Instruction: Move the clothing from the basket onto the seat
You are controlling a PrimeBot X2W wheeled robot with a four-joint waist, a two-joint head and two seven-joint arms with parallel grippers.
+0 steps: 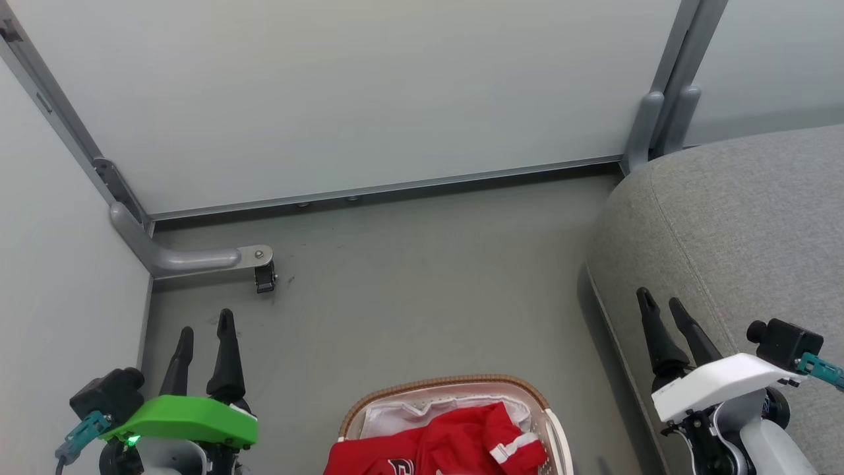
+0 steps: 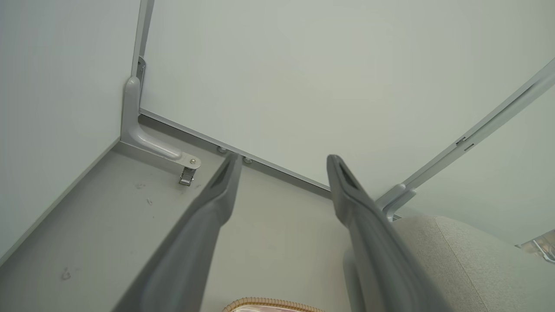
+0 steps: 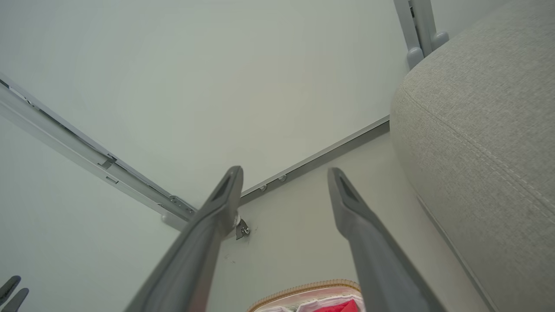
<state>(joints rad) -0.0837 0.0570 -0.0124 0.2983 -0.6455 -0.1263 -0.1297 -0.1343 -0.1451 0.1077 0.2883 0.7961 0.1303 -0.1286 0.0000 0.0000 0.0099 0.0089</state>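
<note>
Both arms hang at rest on either side of the work. The left claw [image 1: 206,323] is spread wide with nothing between its fingers, and the right claw [image 1: 659,298] is also wide and empty. That fits a task not yet begun, with the jaws ready to close on cloth.

The red clothing [image 1: 448,442] lies heaped in the laundry basket [image 1: 448,380], between the two claws and behind their fingertips, close to the robot's body. It sits to the right of the left claw and to the left of the right claw, touching neither. A sleeve with white stripe trim lies on top of the heap, towards the right claw. The white liner [image 1: 395,415] shows bare at the far end of the basket, so the clothes are bunched at the near end. How deep the heap goes I cannot tell.

The grey seat [image 1: 745,231] is directly under and beyond the right claw, well apart from the left one. The basket stands on the floor [image 1: 428,284] just beside the seat's edge, which keeps the carry short. Judging by this layout, the right claw is the better placed to drop clothes onto the seat, and either claw must first draw back and down to reach the heap.
</note>
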